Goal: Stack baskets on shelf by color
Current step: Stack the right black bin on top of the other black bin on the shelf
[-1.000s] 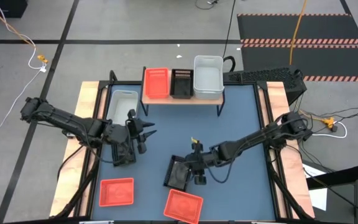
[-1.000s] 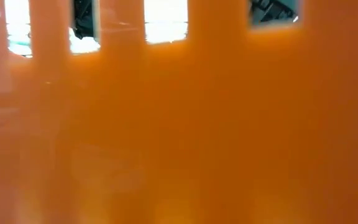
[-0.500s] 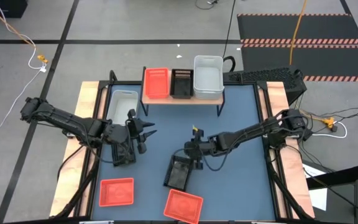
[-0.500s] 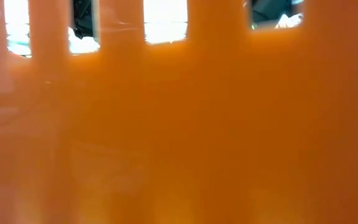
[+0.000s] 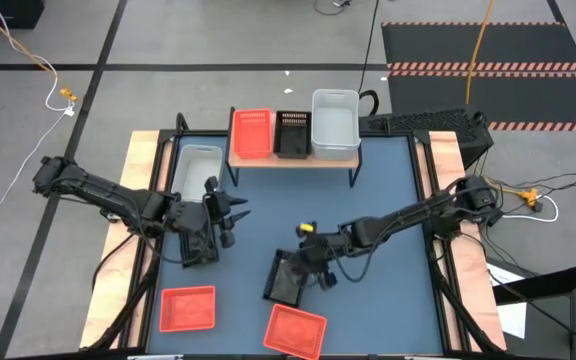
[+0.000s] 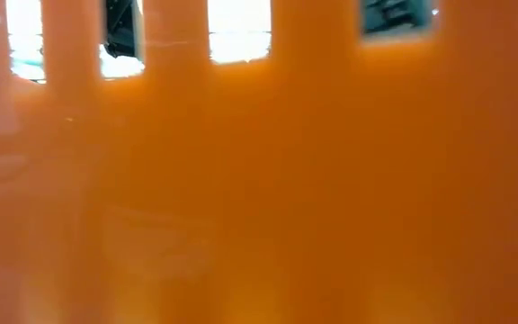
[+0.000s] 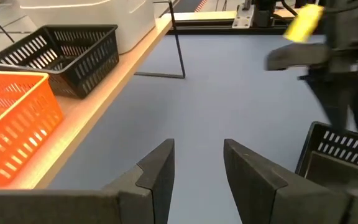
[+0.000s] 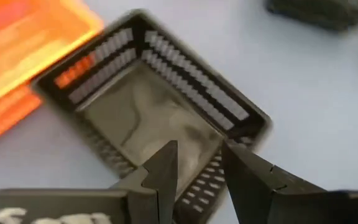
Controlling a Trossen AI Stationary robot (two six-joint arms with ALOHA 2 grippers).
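Black slatted basket (image 5: 290, 277) on table (image 5: 388, 190) near front, beside red-orange basket (image 5: 295, 330). Right hand (image 5: 318, 272) poised over its rim, fingers narrowly parted, empty. Left hand (image 5: 226, 213) waits left of centre, parted, empty. Shelf (image 5: 293, 160) at back.

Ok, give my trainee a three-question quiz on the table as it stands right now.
1. True or false: the shelf carries one red basket, one black basket and one white basket.
2. Which gripper hovers over the black basket on the table? A) left gripper B) right gripper
3. How many red baskets lie on the table near the front edge?

Key: 1 true; 2 B; 3 two.
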